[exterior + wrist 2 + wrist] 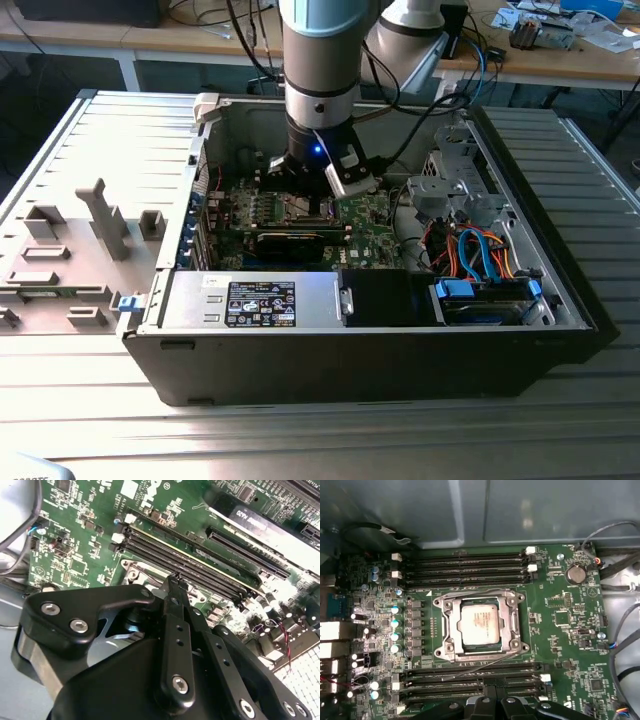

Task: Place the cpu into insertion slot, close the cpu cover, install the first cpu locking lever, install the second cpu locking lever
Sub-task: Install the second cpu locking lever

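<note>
The cpu (pixel 479 625) lies flat in the insertion slot (pixel 443 651) on the green board. The silver cpu cover (pixel 508 622) is folded down around it, and the chip's top shows through the cover's window. One thin wire lever (pixel 485 664) slants loose from the socket's corner across the nearest memory slots. A second lever (pixel 480 591) runs along the socket's opposite side. My gripper (pixel 496 702) hovers just off the socket on the loose lever's side, fingers together with nothing between them. Its tip (pixel 175 580) hangs over the memory slots in the second wrist view. In the exterior view the gripper (pixel 305 182) is low inside the open computer case.
Rows of memory slots (pixel 470 565) flank the socket. A long black card (pixel 290 240), a power supply (pixel 262 302) and bundled cables (pixel 470 250) fill the case. The case walls (pixel 210 150) stand close. Grey fixtures (pixel 100 220) sit on the table at the exterior view's left.
</note>
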Tool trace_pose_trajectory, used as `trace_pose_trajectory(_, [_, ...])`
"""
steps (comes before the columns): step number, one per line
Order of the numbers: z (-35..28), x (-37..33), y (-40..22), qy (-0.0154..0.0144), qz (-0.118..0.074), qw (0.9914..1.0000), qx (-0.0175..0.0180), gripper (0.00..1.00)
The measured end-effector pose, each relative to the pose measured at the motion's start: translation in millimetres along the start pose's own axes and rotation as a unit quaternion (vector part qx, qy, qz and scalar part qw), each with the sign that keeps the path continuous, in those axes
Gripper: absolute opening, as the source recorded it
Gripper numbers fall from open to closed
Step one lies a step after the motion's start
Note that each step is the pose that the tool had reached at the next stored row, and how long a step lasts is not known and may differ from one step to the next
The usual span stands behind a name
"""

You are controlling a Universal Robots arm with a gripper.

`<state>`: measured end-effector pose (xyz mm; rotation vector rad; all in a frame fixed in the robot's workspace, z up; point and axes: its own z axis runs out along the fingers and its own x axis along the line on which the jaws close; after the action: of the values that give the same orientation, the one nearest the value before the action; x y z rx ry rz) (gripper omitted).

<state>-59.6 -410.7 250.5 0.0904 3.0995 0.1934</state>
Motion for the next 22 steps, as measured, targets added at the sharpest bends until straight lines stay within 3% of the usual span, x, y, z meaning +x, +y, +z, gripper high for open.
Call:
trace_pose_trajectory(8, [7.9,1.8,-1.1,0.0002,0.000,0.99999,-0.0033,0.11])
trace_pose_trajectory(22, [11.5,3.1,-1.6,0.0003,0.000,0.99999,-0.0041,0.11])
